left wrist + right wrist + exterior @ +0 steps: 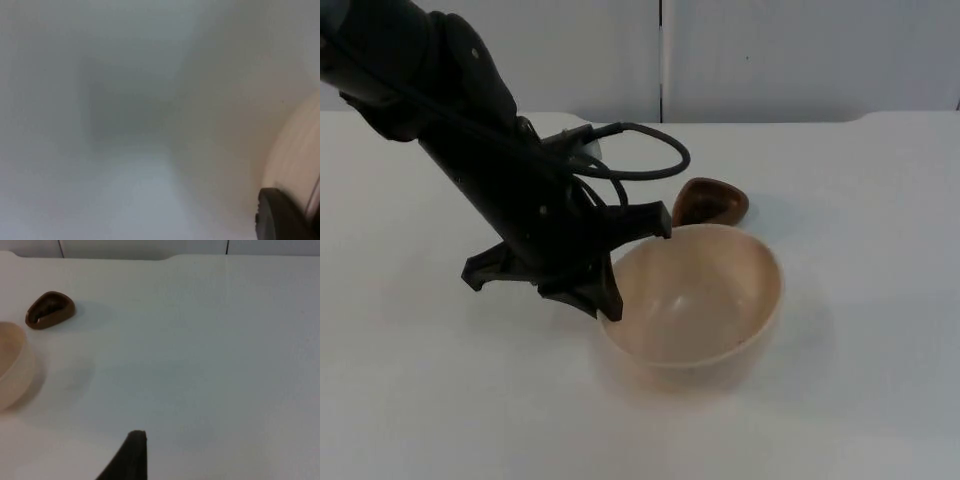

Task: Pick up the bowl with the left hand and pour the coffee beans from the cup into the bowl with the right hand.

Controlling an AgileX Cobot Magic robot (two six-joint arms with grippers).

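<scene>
1. Top view showed the bowl (695, 305) upright, mouth up, on the white surface (880, 300), with the brown cup (710, 202) just behind it.
2. The left claw (620, 275) was at the bowl's left rim, fingers spread, one finger (603, 297) touching it.
3. Right wrist view: cup (50, 309) tilted sideways; whether the right claw (131, 456) was open could not be told.

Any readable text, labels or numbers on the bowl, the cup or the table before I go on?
None. The bowl is plain beige, the brown cup carries no label, and the white table has no markings. The left gripper at the bowl's rim bears no lettering either.
</scene>
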